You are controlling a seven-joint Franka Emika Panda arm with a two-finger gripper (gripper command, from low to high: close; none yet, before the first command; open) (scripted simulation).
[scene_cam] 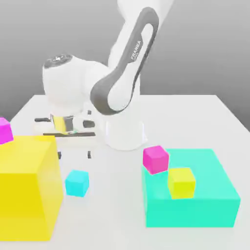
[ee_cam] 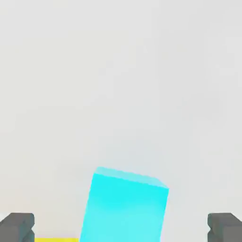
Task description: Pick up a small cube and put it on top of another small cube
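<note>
The small cube [scene_cam: 77, 183], plain sky-cyan, sits on the white table [scene_cam: 117, 215] just right of a big yellow block. My gripper [scene_cam: 74, 155] hangs a little above and behind it, open, with nothing between the fingers. In the hand view the cyan cube [ee_cam: 125, 205] lies between the two dark fingertips [ee_cam: 17, 227], untouched by either. A small magenta cube [scene_cam: 156, 159] stands at the left rear corner of the big turquoise block [scene_cam: 210, 195]. A small yellow cube [scene_cam: 181, 182] rests on that block's top.
The big yellow block [scene_cam: 24, 188] fills the exterior view's left front, close to the cyan cube; a strip of it [ee_cam: 56, 239] shows in the hand view. Another magenta cube [scene_cam: 5, 131] sits on top of it. The arm's white base [scene_cam: 126, 134] stands mid-table.
</note>
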